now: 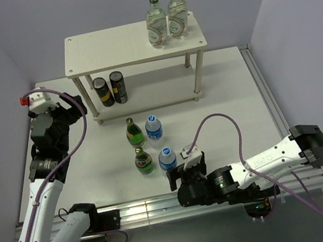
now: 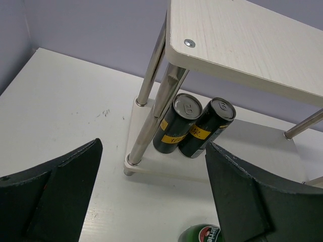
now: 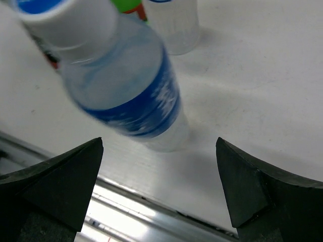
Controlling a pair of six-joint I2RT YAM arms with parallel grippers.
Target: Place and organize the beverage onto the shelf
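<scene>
Partly done: the shelf (image 1: 111,49) holds two clear glass bottles (image 1: 157,24) on top and two black cans (image 1: 111,89) below. Two green bottles (image 1: 134,133) and two water bottles (image 1: 154,128) stand on the table (image 1: 232,96). The right gripper (image 3: 159,176) gapes just short of the nearest water bottle (image 3: 133,96), seemingly not touching it. The left gripper (image 2: 151,201) is spread wide and empty.

The left arm (image 1: 38,186) rises along the frame's left edge with the left gripper (image 1: 79,113) spread wide, and the right arm (image 1: 269,161) lies across the bottom with the right gripper (image 1: 178,177) equally parted.
</scene>
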